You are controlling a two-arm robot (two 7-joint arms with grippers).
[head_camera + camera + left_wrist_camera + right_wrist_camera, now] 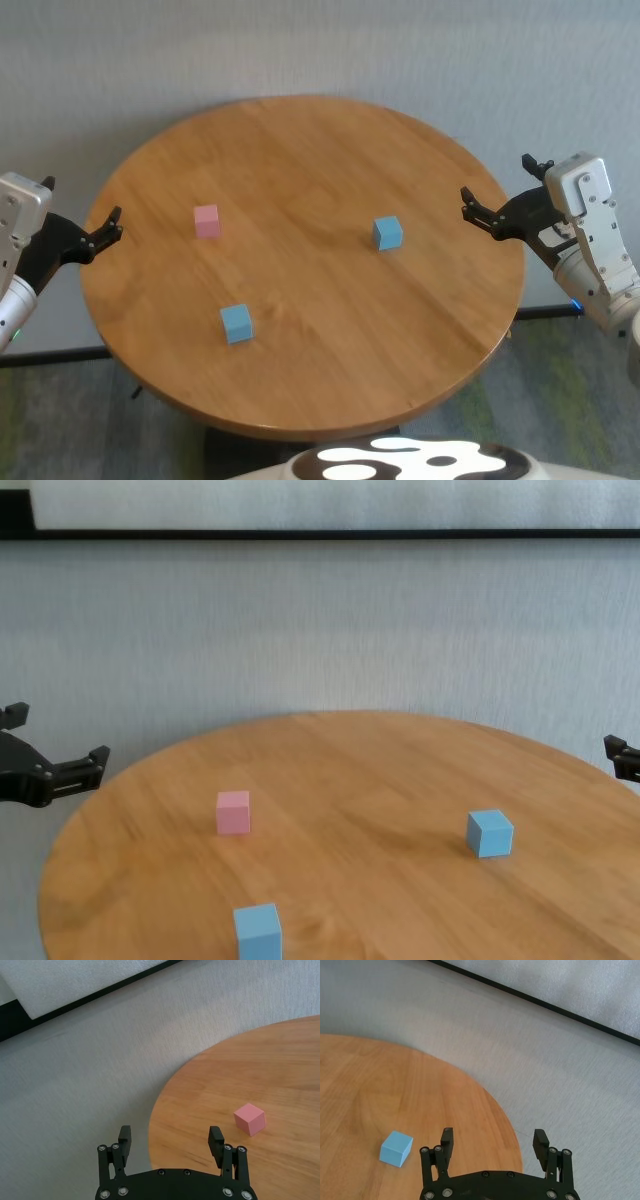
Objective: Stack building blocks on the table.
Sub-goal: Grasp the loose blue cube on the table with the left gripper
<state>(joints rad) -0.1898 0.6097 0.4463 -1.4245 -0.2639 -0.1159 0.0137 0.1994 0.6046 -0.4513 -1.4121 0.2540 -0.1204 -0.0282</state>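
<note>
I find the left gripper [103, 228] held off my left side, higher than the table's rim, fingers pointing inward toward the tabletop. Its jaws stand spread apart with nothing between them; the left wrist view confirms the gap at the left gripper [170, 1141]. The right gripper [478, 212] mirrors this on the opposite side, also aimed inward, jaws wide and empty, confirmed at the wrist [494, 1141]. Both forearms angle back toward my body. Neither gripper touches anything.
</note>
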